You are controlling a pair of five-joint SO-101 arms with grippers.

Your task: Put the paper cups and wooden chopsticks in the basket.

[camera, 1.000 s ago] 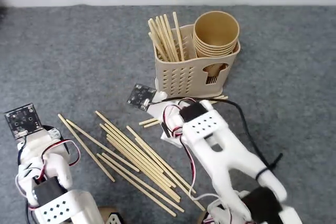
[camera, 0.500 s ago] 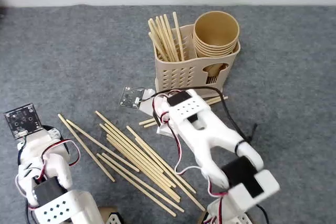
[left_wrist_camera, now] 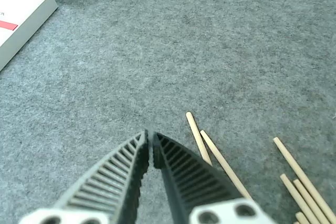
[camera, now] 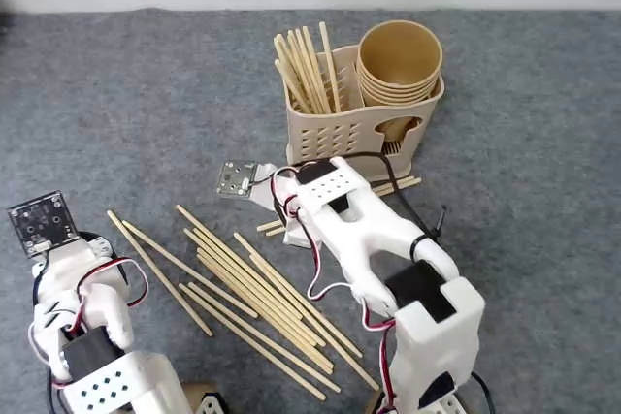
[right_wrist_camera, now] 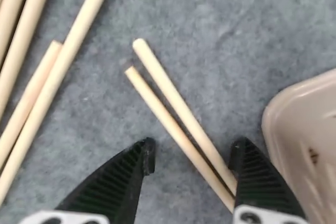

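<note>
The beige perforated plastic basket (camera: 340, 147) stood upper centre in the high view. Just below it, the right tool (right_wrist_camera: 194, 150), jaws apart, straddled 2 pale wooden chopsticks (right_wrist_camera: 168, 108) lying diagonally across its gap; the left tool (left_wrist_camera: 151, 139), jaws together, rested far lower left.

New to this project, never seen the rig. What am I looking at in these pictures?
Two small robot arms at a grey carpeted table. One picture looks down from a fixed camera; the other two come from cameras on each arm's wrist. A basket holds stacked paper cups and some chopsticks; more loose chopsticks lie on the carpet. The left end effector is shut, holding nothing. The right end effector is open, straddling a pair of chopsticks beside the basket.
</note>
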